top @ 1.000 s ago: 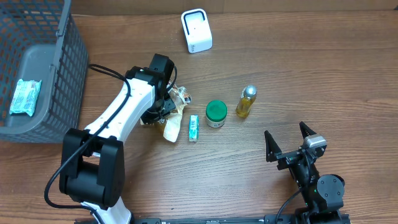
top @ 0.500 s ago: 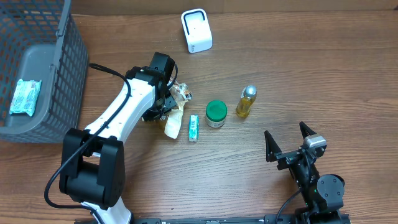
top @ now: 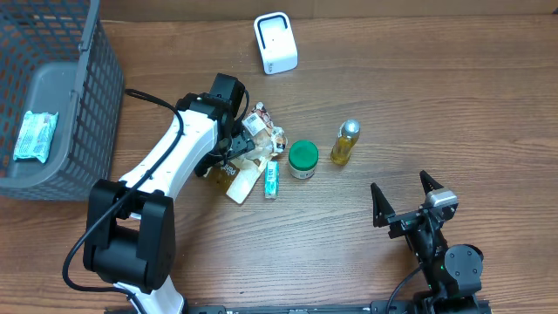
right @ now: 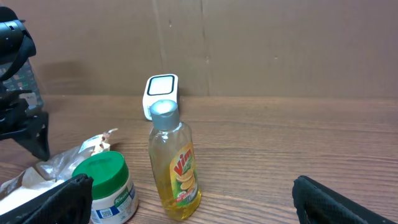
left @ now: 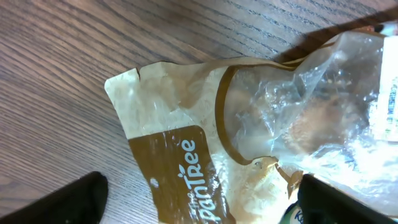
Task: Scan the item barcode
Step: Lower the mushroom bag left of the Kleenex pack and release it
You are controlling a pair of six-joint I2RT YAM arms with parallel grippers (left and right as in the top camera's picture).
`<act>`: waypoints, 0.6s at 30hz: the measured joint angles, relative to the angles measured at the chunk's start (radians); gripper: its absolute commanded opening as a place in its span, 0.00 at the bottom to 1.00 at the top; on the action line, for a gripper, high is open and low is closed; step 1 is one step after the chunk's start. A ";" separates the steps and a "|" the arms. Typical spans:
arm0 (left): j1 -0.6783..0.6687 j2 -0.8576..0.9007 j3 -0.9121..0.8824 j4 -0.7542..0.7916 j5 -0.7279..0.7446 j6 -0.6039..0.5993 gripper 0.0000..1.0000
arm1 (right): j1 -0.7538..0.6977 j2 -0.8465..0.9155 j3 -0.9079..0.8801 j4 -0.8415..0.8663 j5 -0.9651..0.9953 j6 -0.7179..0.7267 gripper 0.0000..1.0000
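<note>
**While bag lies unheld: scan pending**

Left claw (left: 202,186) stands open over the snack bag (left: 249,130), which rests on the worktop (top: 436,87), well apart from the scanner (top: 275,42). Right claw (top: 400,183) is open, empty. Judged remaining, 2 steps: grasp bag, present barcode.

Left of the green-lidded jar (top: 302,158), my left arm (top: 174,157) is wearing white shells over black joints, with a thin black cable (top: 148,97) running off its upper link. Right of the jar, my right arm (top: 453,262) is showing all black, with a small grey block on the wrist, and my right hand (top: 400,185) is carrying two black tapered fingers.
</note>
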 measured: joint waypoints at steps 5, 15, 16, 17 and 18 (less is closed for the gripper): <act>0.000 0.007 0.042 -0.051 0.000 0.093 1.00 | 0.000 0.000 0.000 0.000 0.000 0.000 1.00; 0.000 0.012 0.275 -0.164 0.000 0.228 0.41 | 0.000 0.000 0.000 0.000 0.000 0.000 1.00; 0.000 0.012 0.275 -0.168 0.001 0.233 0.41 | 0.000 0.000 0.000 0.000 0.000 0.001 1.00; 0.000 0.012 0.275 -0.168 0.005 0.234 0.42 | 0.000 0.000 0.000 0.000 0.000 0.000 1.00; 0.000 0.012 0.273 -0.165 0.009 0.235 0.43 | 0.000 0.000 0.000 0.000 0.000 0.001 1.00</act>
